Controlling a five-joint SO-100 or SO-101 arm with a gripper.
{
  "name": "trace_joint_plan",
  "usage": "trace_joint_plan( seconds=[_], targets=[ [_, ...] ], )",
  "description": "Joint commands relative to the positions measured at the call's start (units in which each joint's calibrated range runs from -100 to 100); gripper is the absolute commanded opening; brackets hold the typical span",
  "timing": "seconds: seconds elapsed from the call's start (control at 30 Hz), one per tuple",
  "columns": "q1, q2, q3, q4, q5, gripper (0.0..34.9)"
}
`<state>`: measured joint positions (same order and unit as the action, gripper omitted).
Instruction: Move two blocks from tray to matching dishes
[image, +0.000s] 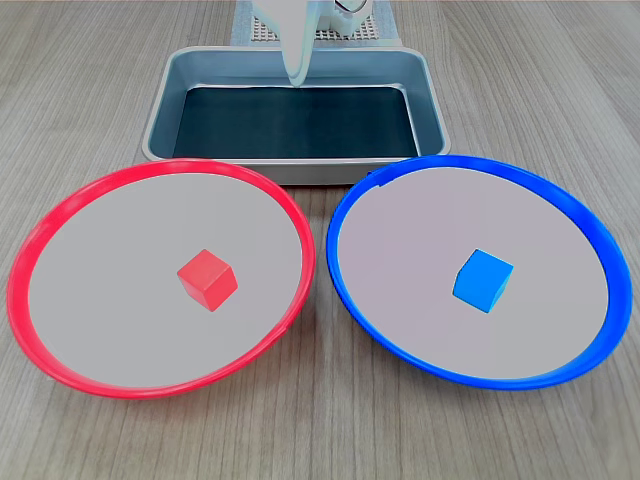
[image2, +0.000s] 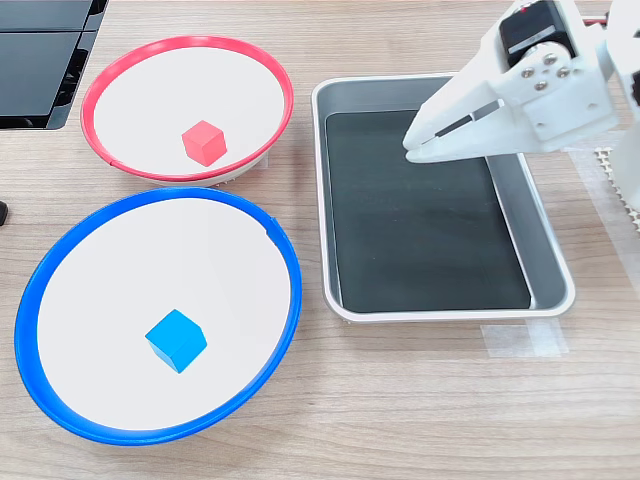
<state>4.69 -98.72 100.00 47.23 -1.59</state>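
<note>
- Red block sits mid red-rimmed dish, left of frame in the first exterior view.
- Blue block sits mid blue-rimmed dish, right.
- Tool hangs over the tray, jaws together, holding nothing.

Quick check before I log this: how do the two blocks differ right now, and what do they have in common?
The red block is solid red; the blue block is solid blue. The red block sits in the red-rimmed dish, the blue block in the blue-rimmed dish. In the first exterior view the red block is on the left, the blue on the right. Both are small cubes of like size, lying untouched, out of the tray.
</note>
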Motion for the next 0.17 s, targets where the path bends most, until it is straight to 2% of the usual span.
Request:
trace_joint_plan(
  seconds=[0.0, 0.13],
  targets=[
    [-0.2, -0.3, 0.0, 0.1, 0.0, 0.3],
    [-0.2, -0.3, 0.0, 0.1, 0.0, 0.3]
  ],
)
